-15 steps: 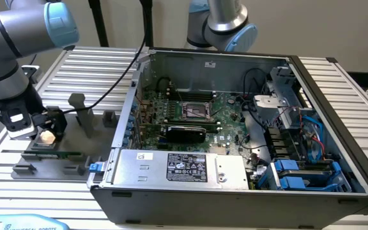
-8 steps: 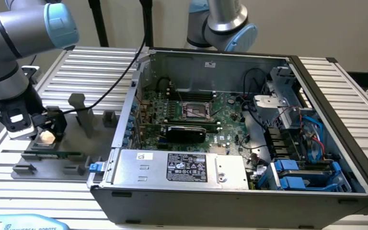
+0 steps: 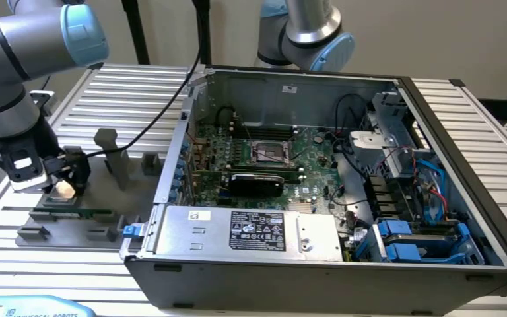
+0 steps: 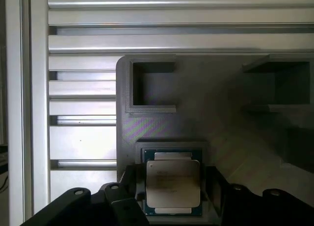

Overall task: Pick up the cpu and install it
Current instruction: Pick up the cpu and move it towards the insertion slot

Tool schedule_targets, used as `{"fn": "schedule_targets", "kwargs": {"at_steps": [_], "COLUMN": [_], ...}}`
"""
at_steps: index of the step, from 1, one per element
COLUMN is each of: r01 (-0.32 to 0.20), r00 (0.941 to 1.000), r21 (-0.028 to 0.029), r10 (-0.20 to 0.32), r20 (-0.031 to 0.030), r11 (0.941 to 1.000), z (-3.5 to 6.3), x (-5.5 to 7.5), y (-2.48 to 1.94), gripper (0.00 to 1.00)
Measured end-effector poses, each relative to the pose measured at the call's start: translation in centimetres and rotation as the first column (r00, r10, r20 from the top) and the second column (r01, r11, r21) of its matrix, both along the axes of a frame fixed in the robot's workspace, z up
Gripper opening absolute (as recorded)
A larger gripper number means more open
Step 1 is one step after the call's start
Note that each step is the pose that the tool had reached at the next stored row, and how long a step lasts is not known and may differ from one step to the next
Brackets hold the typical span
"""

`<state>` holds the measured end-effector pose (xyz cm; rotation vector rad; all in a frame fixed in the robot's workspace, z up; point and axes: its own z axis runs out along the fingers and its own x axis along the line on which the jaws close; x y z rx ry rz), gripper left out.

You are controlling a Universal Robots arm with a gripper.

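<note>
cpu (image 4: 172, 183) lies flat in its grey fixture (image 4: 196, 118) pocket, metal lid up, basically square. The tool (image 4: 171, 188) is open, fingers either side of it, at 9 o'clock from the PC case (image 3: 324, 274).

a plain pale beige wall (image 3: 465, 39) is standing across the far side of the scene, evenly lit and carrying no hard shadows. thin black upright poles (image 3: 135, 30) are rising in front of it, toward the exterior view's left. a wide work table of ribbed silver aluminium slats (image 3: 51, 271) is stretching from the near edge back toward the wall and is showing on both the exterior view's left and right. soft light is catching the ridges and leaving the grooves darker. in the wrist view the same slats (image 4: 171, 15) are gleaming, with a bright band running along one ridge and thin shadow lines lying between the strips.
</note>
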<state>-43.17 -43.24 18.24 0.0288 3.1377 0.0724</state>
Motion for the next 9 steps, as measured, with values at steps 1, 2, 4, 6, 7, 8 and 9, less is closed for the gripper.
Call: {"fn": "schedule_targets", "kwargs": {"at_steps": [1, 2, 4, 6, 7, 8, 9], "r01": [0.0, 0.0, 0.0, 0.0, 0.0, 0.0, 0.0], "r00": [1.0, 1.0, 1.0, 1.0, 1.0, 1.0, 1.0], "r21": [0.0, 0.0001, 0.0001, 0.0001, 0.0001, 0.0001, 0.0001], "r10": [0.0, 0.0, 0.0, 0.0, 0.0, 0.0, 0.0], "r20": [0.0, 0.0002, 0.0001, 0.0002, 0.0002, 0.0002, 0.0001], "r11": [1.0, 1.0, 1.0, 1.0, 1.0, 1.0, 1.0], "z": [0.0, 0.01, 0.09, 0.16, 0.19, 0.2, 0.21], "x": [0.0, 0.0, 0.0, 0.01, 0.01, 0.01, 0.01], "y": [0.0, 0.0, 0.0, 0.0, 0.0, 0.0, 0.0], "gripper": [0.65, 0.58, 0.58, 0.58, 0.58, 0.58, 0.58]}}
